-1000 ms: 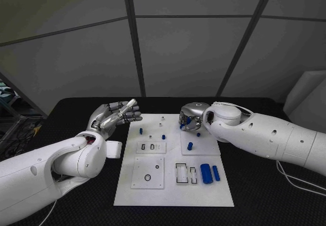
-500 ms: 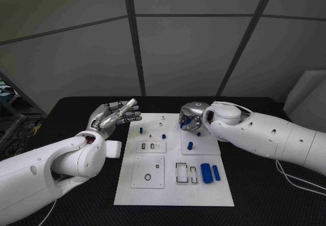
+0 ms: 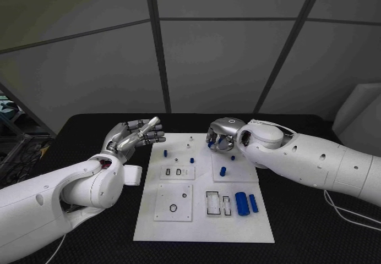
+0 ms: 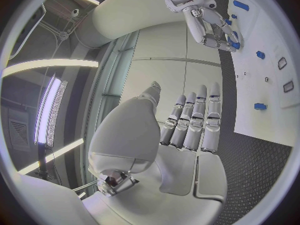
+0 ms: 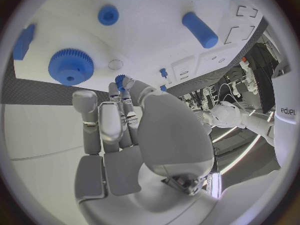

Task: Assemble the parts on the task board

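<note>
The white task board (image 3: pixel 203 220) lies mid-table. My right hand (image 3: pixel 221 136) hovers over the board's far end, right of centre, and pinches a small blue gear (image 5: pixel 120 79) at its fingertips. Below it on the board sit a large blue gear (image 5: pixel 71 66), a round blue peg (image 5: pixel 108 15) and a blue cylinder (image 5: pixel 200 29). More blue parts stand on the board: a peg (image 3: pixel 165 153), another peg (image 3: pixel 223 171) and two cylinders (image 3: pixel 241 202) near the front right. My left hand (image 3: pixel 135 134) is raised beside the board's far left corner, fingers straight and apart, holding nothing.
A black ring (image 3: pixel 172 207) and rectangular slots (image 3: pixel 212 202) mark the board's near half. A white box (image 3: pixel 132 174) on my left forearm hangs by the board's left edge. The black table (image 3: pixel 301 231) surrounds the board.
My right hand has shifted slightly toward the board's far left with the small gear. The left hand has stayed in place.
</note>
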`<action>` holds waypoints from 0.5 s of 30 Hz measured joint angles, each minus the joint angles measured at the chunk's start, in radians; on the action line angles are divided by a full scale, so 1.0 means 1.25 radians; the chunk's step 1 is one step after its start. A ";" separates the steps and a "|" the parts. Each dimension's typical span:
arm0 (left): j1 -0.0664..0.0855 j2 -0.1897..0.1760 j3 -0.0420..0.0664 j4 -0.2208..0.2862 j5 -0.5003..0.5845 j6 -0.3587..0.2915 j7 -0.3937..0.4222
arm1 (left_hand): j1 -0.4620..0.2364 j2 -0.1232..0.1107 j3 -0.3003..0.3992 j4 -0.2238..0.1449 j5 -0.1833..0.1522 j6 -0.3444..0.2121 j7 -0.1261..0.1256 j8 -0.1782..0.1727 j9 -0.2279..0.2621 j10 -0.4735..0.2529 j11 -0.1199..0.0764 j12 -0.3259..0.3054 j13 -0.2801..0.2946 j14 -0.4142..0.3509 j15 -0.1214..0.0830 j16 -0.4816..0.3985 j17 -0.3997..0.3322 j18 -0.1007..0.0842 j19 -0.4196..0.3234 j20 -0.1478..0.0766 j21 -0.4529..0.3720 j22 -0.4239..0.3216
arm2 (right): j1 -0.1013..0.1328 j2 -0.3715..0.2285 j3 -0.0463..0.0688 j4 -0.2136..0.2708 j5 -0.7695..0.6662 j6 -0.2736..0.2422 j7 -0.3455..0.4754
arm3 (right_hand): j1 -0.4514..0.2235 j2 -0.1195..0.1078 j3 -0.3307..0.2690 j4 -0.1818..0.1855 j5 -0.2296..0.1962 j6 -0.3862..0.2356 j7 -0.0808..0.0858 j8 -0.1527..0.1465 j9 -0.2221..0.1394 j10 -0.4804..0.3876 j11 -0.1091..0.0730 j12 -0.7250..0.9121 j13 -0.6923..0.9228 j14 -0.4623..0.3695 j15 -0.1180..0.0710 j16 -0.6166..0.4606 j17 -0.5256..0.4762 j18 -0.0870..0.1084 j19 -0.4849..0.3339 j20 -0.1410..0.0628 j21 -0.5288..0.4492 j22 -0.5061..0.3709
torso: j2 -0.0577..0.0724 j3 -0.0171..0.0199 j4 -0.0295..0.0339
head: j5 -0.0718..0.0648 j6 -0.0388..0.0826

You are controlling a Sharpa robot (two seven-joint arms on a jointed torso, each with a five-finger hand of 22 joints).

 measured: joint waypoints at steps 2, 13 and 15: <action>0.000 0.000 0.000 0.000 0.000 0.000 0.000 | 0.000 0.000 0.000 0.000 0.000 0.000 0.000 0.000 0.000 0.000 0.000 0.000 0.000 0.000 0.000 0.000 0.000 0.000 0.000 0.000 0.000 0.000 | 0.001 0.004 0.000 -0.002 -0.001 -0.017 -0.003 | 0.000 0.000 0.000 0.000 0.003 0.000 0.000 0.000 0.000 0.000 0.000 0.000 0.000 0.000 0.000 0.000 0.000 0.000 0.000 0.000 0.001 0.002 | 0.000 -0.0001 0.0000 | -0.002 0.001; 0.000 0.002 0.000 -0.002 0.000 0.004 -0.001 | 0.000 0.000 0.000 0.000 0.000 0.000 0.000 0.000 0.000 0.000 0.000 0.000 0.000 0.000 0.000 0.000 0.000 0.000 0.000 0.000 0.000 -0.001 | 0.009 0.062 0.001 -0.054 -0.005 -0.077 -0.012 | 0.000 0.000 0.000 0.000 0.005 0.000 0.000 0.000 0.000 0.000 0.000 -0.001 0.001 0.000 0.000 0.008 0.008 0.000 0.000 0.000 0.009 0.012 | 0.002 -0.0003 0.0029 | -0.003 0.001; 0.000 0.004 0.000 -0.002 0.000 0.005 -0.001 | 0.000 0.000 0.000 0.000 0.000 0.000 0.000 0.000 0.000 0.000 0.000 0.000 0.000 0.000 0.000 0.000 0.000 0.000 0.000 0.000 0.000 -0.001 | 0.010 0.073 0.001 -0.064 -0.006 -0.085 -0.013 | 0.000 0.000 0.005 0.000 0.005 0.000 0.000 0.000 0.000 0.000 0.000 -0.001 0.001 0.000 0.000 0.008 0.010 0.000 0.000 0.000 0.009 0.013 | 0.002 -0.0003 0.0035 | -0.002 0.000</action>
